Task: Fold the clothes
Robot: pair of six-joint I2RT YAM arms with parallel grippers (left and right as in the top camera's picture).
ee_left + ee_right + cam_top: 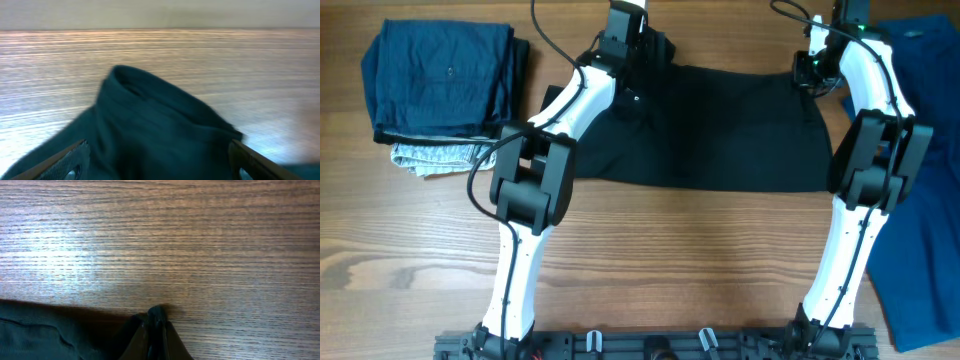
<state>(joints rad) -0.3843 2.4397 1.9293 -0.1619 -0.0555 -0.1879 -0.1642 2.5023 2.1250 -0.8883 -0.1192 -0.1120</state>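
Note:
The black shirt (710,130) lies flat across the middle of the table as a wide rectangle. My left gripper (628,48) is at its far left corner. In the left wrist view its fingers (157,160) stand wide apart, with a raised fold of the dark cloth (150,120) between them. My right gripper (810,66) is at the far right corner. In the right wrist view its fingers (157,330) are shut, pinching the shirt's edge (50,330) just above the wood. The bright blue shirt (930,150) lies at the right edge of the table.
A folded dark blue garment (440,75) sits at the far left on top of a grey patterned one (435,157). Both arms reach over the black shirt from the front rail (650,345). Bare wooden table (700,260) lies in front of the shirt.

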